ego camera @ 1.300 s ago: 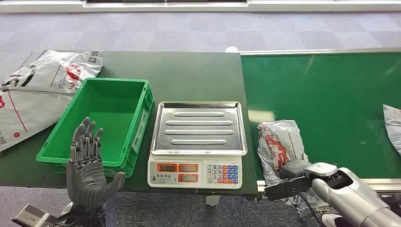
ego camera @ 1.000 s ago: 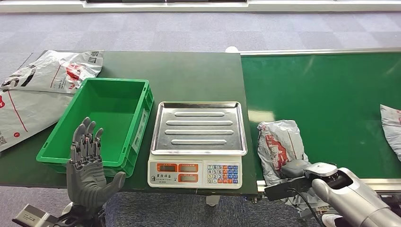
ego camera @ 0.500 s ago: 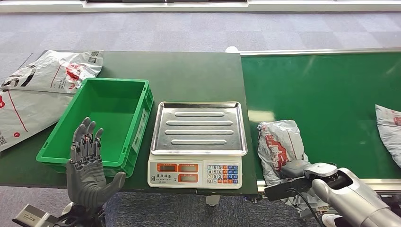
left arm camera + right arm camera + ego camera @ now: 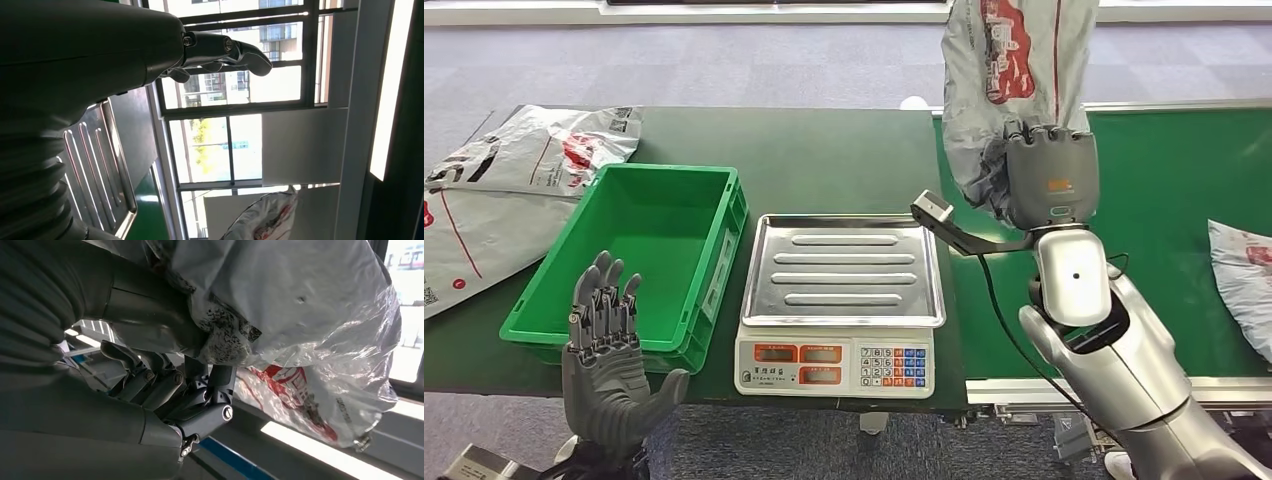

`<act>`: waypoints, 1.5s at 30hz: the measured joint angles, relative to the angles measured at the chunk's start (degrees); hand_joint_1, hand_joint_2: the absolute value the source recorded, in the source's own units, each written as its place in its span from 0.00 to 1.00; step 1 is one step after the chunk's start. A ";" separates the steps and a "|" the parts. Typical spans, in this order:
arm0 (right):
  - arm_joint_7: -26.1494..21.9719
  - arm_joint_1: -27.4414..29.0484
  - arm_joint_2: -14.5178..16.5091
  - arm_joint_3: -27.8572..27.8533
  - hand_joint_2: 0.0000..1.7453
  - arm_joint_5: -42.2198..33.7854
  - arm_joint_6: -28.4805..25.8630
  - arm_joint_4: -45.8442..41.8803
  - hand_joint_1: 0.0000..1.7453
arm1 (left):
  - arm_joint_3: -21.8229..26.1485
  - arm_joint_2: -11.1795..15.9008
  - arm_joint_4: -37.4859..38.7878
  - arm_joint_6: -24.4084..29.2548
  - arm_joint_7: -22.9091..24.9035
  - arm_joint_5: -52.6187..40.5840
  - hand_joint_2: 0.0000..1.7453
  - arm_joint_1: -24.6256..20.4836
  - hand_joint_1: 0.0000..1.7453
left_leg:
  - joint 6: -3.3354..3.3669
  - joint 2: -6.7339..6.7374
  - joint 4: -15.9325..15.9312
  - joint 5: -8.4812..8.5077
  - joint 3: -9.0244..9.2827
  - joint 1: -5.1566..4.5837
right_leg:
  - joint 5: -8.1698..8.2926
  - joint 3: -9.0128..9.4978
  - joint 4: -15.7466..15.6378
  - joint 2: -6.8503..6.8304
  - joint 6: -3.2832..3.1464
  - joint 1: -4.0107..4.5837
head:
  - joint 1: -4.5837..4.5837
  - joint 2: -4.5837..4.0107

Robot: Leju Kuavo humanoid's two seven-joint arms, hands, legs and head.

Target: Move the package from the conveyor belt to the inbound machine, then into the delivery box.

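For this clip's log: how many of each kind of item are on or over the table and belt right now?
Grey plastic packages: 4, namely held package, belt package, two table packages
Green bins: 1
Scales: 1
Total: 6

A dark green bench [image 4: 824, 160] carries an electronic scale [image 4: 839, 305] near its front edge. Just left of the scale sits a green crate [image 4: 639, 260]. Further left of the scale, grey mailer bags [image 4: 509, 195] lie flat. Right of the scale, touching the bench, runs a green conveyor belt [image 4: 1174, 200] bearing a grey package [image 4: 1242, 270].
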 joint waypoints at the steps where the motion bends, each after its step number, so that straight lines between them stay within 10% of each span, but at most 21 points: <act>1: 0.01 0.05 0.21 -0.37 1.00 -0.07 -0.11 -0.50 1.00 | 0.00 -0.03 -0.01 -0.05 -0.01 -0.02 1.00 -0.01 0.00 | 0.01 0.03 0.00 -0.01 0.00 -0.01 | 0.01 -0.02 0.00 0.06 0.02 -0.01 | 0.00 0.00; 23: -1.13 0.27 1.61 -1.78 1.00 -0.61 1.10 -2.37 1.00 | 0.01 -0.33 0.02 -0.56 -0.01 0.02 1.00 -0.04 0.00 | 0.06 0.08 -0.01 -0.05 -0.18 -0.06 | 0.06 0.00 0.00 0.10 0.10 -0.07 | 0.00 0.00; 29: -24.90 -9.81 14.53 5.90 1.00 -3.18 3.23 19.27 1.00 | 0.00 -0.52 2.97 -4.35 0.04 0.09 1.00 -3.02 0.00 | -0.23 1.19 -0.09 -0.06 0.19 -0.04 | 0.31 -0.13 0.02 1.13 -0.20 0.09 | 0.03 0.00; 36: -27.49 -16.12 24.92 11.91 1.00 -5.17 1.38 36.95 1.00 | -0.02 -0.58 4.05 -3.87 0.04 0.04 1.00 -3.40 0.00 | -0.39 0.53 -0.13 0.29 -0.07 0.10 | 0.35 -0.35 0.04 0.51 -0.28 0.27 | 0.02 0.00; 45: -28.27 -18.32 29.20 14.52 1.00 -6.29 1.42 44.05 1.00 | 0.00 -0.54 4.07 -3.40 0.04 0.00 1.00 -3.25 0.00 | -0.36 0.46 -0.12 0.27 -0.18 0.08 | 0.34 -0.40 0.02 0.44 -0.28 0.24 | 0.03 0.00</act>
